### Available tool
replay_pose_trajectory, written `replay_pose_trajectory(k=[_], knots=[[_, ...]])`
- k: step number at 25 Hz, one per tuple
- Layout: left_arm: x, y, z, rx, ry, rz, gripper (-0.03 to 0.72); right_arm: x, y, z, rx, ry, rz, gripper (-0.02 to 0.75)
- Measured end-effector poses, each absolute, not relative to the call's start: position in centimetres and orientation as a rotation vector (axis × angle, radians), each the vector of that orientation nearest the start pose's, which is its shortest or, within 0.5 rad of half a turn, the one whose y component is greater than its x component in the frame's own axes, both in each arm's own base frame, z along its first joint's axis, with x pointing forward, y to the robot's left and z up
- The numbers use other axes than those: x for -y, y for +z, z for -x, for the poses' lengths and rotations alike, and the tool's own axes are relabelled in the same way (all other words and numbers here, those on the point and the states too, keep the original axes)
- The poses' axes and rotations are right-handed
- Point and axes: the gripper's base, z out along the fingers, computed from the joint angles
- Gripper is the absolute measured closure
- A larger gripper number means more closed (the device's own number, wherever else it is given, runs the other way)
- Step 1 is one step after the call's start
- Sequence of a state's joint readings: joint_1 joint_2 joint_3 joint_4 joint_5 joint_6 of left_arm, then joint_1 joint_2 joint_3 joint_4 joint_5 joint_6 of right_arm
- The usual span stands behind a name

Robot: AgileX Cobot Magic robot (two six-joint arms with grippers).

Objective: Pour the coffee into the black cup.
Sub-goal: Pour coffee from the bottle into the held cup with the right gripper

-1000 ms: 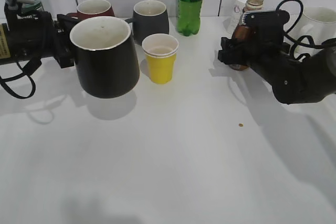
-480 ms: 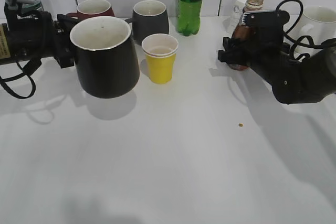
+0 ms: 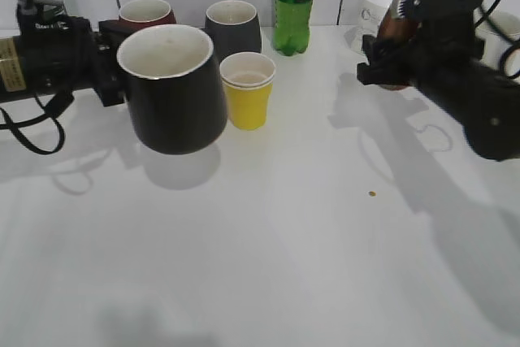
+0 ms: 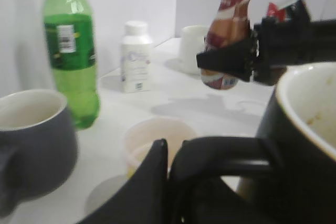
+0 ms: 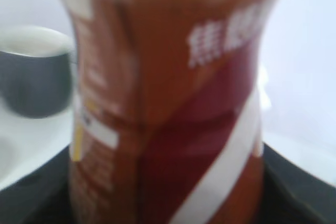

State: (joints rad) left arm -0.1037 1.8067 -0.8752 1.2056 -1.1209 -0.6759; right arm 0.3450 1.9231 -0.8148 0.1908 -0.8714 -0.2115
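The glossy black cup (image 3: 175, 91) with a white inside hangs above the table at the left, held by its handle (image 4: 226, 153) in my shut left gripper (image 3: 110, 67). Its rim and wall fill the right of the left wrist view (image 4: 310, 129). My right gripper (image 3: 388, 67) is shut on the brown coffee bottle (image 3: 406, 2), upright and lifted off the table at the back right. The bottle fills the right wrist view (image 5: 168, 103) and shows in the left wrist view (image 4: 226, 40). No liquid is seen leaving it.
A yellow paper cup (image 3: 248, 91) stands just right of the black cup. Behind are a maroon mug (image 3: 146, 12), a dark grey mug (image 3: 234, 28), a tall green bottle (image 3: 294, 2), a white bottle (image 3: 375, 2) and a white mug (image 3: 496, 26).
My right gripper has lifted the coffee bottle up and to the right, off the table. My left gripper has carried the black cup slightly to the right.
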Motion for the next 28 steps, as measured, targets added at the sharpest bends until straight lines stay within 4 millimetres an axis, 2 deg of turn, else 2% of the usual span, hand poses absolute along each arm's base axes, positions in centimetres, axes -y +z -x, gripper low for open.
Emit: replay_pose_trajectory(k=[5,11,13,18,24,28], knots=[[13.8,20.8,-31.7,-1.463,-0.887,-0.939,0.646,-11.5,20.0,-31.4,-1.604,0.057,0.419,0.211],[16.8,21.6,-31.1,-1.410,-0.925,-0.994,0.646,-11.5,23.1,-26.8,-1.507,0.067,0.671,0.211],[18.1,22.2,-31.0,-1.377,-0.935,-1.025,0.647,-11.6,24.1,-25.8,-1.468,0.055,0.741,0.211],[20.8,22.9,-30.5,-1.364,-0.914,-1.092,0.646,-11.3,26.0,-24.5,-1.391,-0.024,0.836,0.211],[23.5,23.3,-30.4,-1.331,-0.918,-1.142,0.646,-11.2,26.6,-24.2,-1.317,-0.127,0.928,0.211],[25.0,22.7,-29.9,-1.324,-0.951,-1.172,0.646,-11.4,27.2,-24.3,-1.219,-0.245,1.045,0.211]])
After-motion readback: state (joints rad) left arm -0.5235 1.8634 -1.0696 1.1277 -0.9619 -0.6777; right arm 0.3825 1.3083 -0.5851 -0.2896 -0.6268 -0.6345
